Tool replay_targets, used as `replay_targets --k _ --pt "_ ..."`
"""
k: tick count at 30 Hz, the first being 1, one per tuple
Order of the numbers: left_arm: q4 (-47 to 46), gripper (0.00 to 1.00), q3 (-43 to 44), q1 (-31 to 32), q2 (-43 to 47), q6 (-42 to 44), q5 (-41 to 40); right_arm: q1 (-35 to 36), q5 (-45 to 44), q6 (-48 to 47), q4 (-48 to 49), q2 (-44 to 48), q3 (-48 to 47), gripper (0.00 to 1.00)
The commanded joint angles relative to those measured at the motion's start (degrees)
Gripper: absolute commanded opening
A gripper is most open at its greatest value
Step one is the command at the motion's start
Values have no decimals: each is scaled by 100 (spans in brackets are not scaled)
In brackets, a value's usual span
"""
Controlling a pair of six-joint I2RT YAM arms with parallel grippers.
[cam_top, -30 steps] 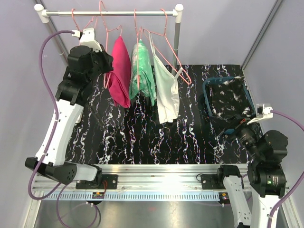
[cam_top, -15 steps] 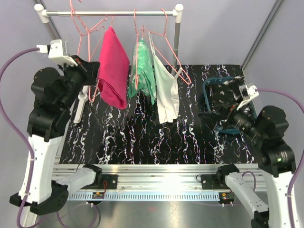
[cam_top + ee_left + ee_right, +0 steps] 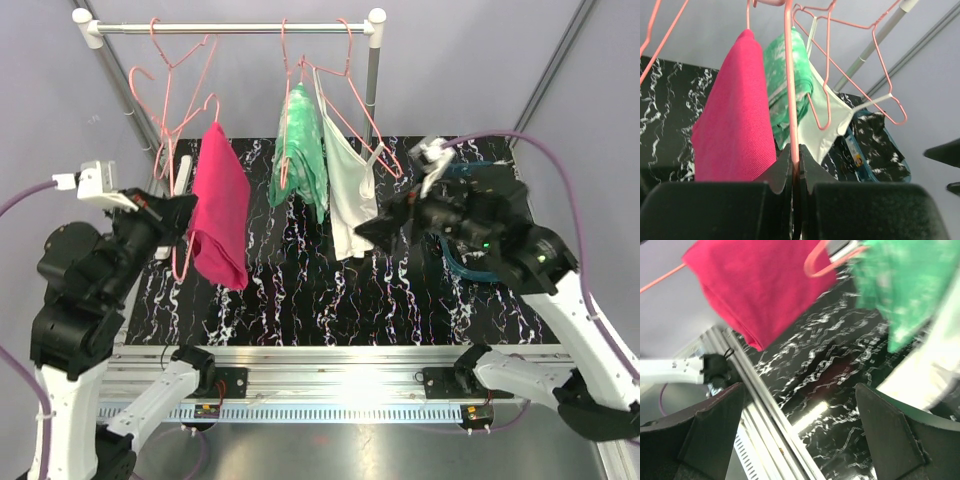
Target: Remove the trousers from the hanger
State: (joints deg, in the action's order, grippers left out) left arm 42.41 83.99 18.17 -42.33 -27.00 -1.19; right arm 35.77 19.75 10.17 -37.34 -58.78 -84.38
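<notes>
Between the left gripper's jaws, pressed tight together, runs the pink wire hanger. The magenta trousers drape over it just right of the jaws, below the rail. That arm stands upright, its wrist tipped toward the rail. Ahead of the right gripper's wide-spread jaws, up and to the left, hang the trousers. That arm reaches left across the marbled table.

Magenta trousers, pink hanger, green-and-white mottled garment and white camisole are hanging over black, white-veined table.
</notes>
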Motion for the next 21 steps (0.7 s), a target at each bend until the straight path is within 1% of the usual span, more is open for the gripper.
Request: replay_targets --k 1,2,3,4,5,6,7,10,11,13,14,16,17,21 --pt "-851 0 127 11 444 -349 312 1192 -979 -454 552 -317 -316 99" --pt "-744 0 118 11 479 -410 304 1517 -1625 -699 692 -535 -299 99" --pt "-665 0 109 11 541 -454 312 1921 -1945 -814 798 -633 -272 99" --pt "-595 0 74 11 628 -551 408 2552 -2392 -920 973 -713 -115 99" --pt "-550 0 74 11 664 -604 470 2932 -3232 -1156 1592 -818 34 99" --pt "-437 0 83 11 699 -656 497 3240 -3667 -1254 2007 -880 201 100" --pt "-383 0 83 11 734 -753 636 3713 -3932 -1324 2821 -941 498 100" --pt "-207 0 66 2 866 -920 734 4252 -4461 -1492 3679 -1485 511 99" --pt "-207 0 13 2 901 -947 760 4533 -4741 -1631 3934 -1896 397 99" --pt "-172 0 -5 2 945 -991 857 4737 -4927 -1764 4033 -2285 3 100" --pt "-137 0 4 2 980 -1000 875 4842 -4963 -1782 4042 -2635 -130 100" --pt "-119 0 -22 2 1042 -1052 884 4869 -4902 -1695 4077 -2901 -454 99" --pt "-128 0 -40 2 1103 -1070 884 4878 -4893 -1668 4042 -3163 -570 98" --pt "-102 0 -14 2 1200 -1175 936 4887 -5051 -1747 4042 -3578 -940 91"
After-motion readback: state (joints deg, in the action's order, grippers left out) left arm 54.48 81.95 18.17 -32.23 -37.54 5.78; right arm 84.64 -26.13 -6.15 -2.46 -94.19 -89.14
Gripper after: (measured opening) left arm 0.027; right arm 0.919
